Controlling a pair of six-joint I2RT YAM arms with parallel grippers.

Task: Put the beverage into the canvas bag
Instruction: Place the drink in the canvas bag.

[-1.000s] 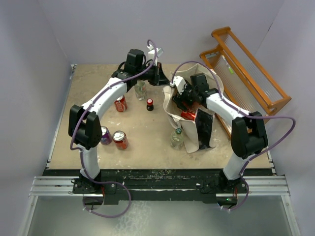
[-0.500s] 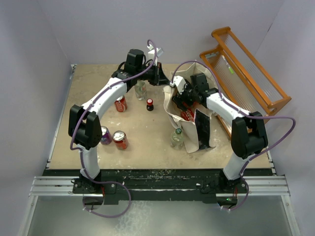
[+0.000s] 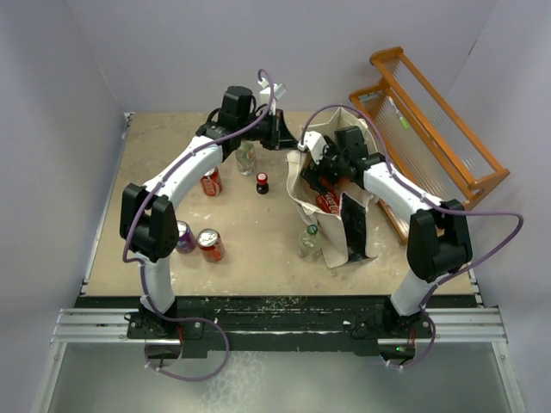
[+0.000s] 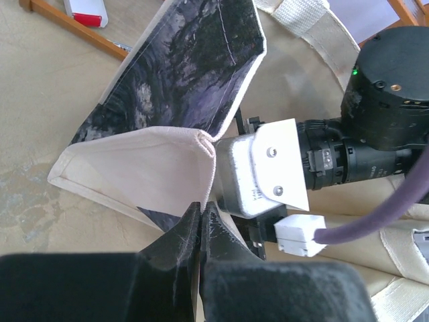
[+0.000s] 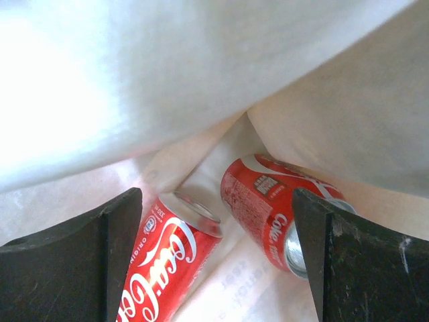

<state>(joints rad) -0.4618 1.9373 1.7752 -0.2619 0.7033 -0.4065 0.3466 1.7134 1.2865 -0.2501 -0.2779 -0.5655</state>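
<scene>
The cream canvas bag (image 3: pixel 362 225) stands open at the right of the table. My left gripper (image 4: pixel 201 213) is shut on its rim, holding the cream panel (image 4: pixel 144 168) up. My right gripper (image 5: pixel 216 201) is down inside the bag, open wide, with nothing between its fingers (image 5: pixel 114 248). Below it two beverages lie on the bag's floor: a red cola can (image 5: pixel 167 268) at the left and a second red can (image 5: pixel 275 208) at the right, neither one gripped. In the top view the red cans (image 3: pixel 327 203) show just under the right gripper (image 3: pixel 325 176).
On the table left of the bag are a red can (image 3: pixel 211 181), a purple can (image 3: pixel 185 237), another red can (image 3: pixel 210 244), a clear bottle (image 3: pixel 246 157) and a small dark bottle (image 3: pixel 262 183). A green-capped bottle (image 3: pixel 309 242) stands against the bag's front. An orange rack (image 3: pixel 430 129) lies at the right.
The right gripper's jaws have spread wider inside the bag, and more of the red cans shows beneath it. The left arm has stayed put, holding the rim.
</scene>
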